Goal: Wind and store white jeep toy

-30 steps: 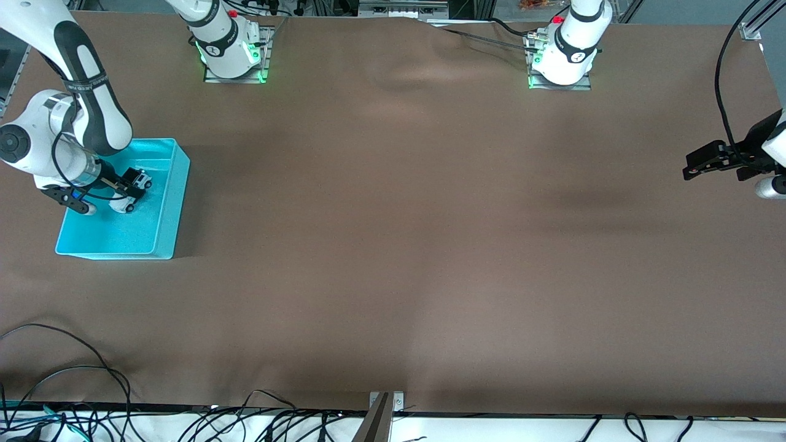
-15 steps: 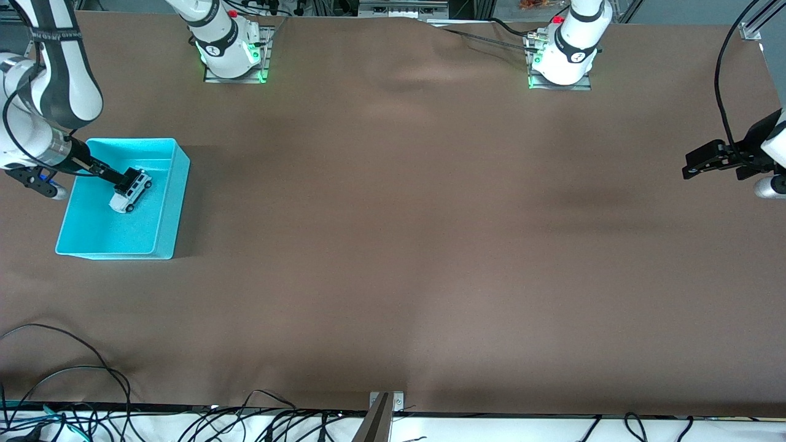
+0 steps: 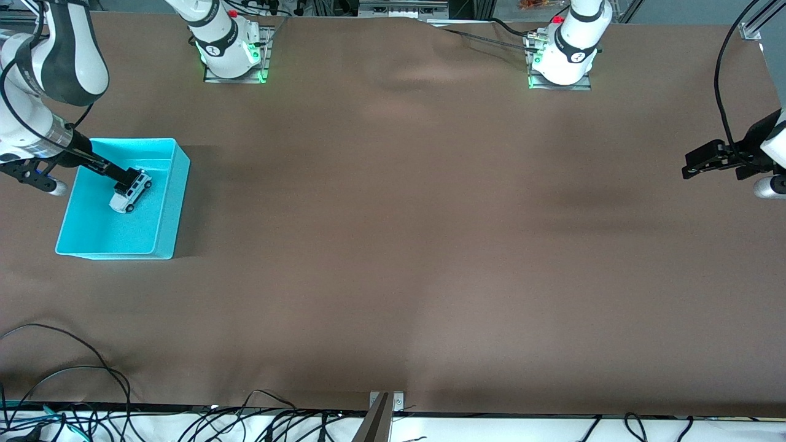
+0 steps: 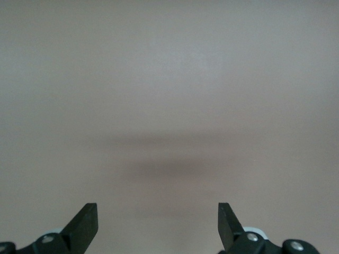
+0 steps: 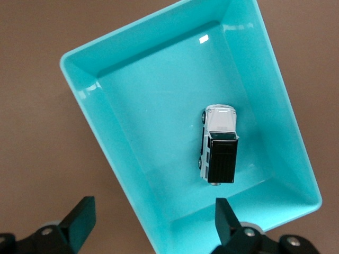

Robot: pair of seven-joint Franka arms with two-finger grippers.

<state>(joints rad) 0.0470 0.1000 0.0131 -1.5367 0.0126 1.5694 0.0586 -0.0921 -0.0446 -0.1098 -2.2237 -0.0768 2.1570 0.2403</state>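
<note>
Inside the cyan bin [image 3: 166, 202], at the right arm's end of the table, the white jeep toy [image 3: 131, 191] is seen resting on its wheels on the bin's floor, in the half of the bin farther from the front camera. Its black roof and dark windows are shown from above in the right wrist view, where the jeep [image 5: 218, 144] lies between the walls of the bin [image 5: 85, 90] and touches none of them.

The right gripper [image 3: 126, 177] is being raised in the air over the bin, well above the jeep. Its fingers are spread wide, with nothing clasped between them. In the right wrist view the two dark fingertips [image 5: 79, 217] are seen well apart at the frame's edge, and the jeep is seen apart from them, lying lower down in the bin and closer to one fingertip than to the other. No contact between the fingers and the toy is shown.

The left gripper [image 3: 697, 166] is kept waiting above the brown table cloth [image 3: 430, 245] at the left arm's end of the table, well apart from the bin. Its fingers [image 4: 85, 225] are likewise spread wide and nothing is held by them; only bare cloth [image 4: 169, 106] with a faint shadow is seen below them in the left wrist view.
</note>
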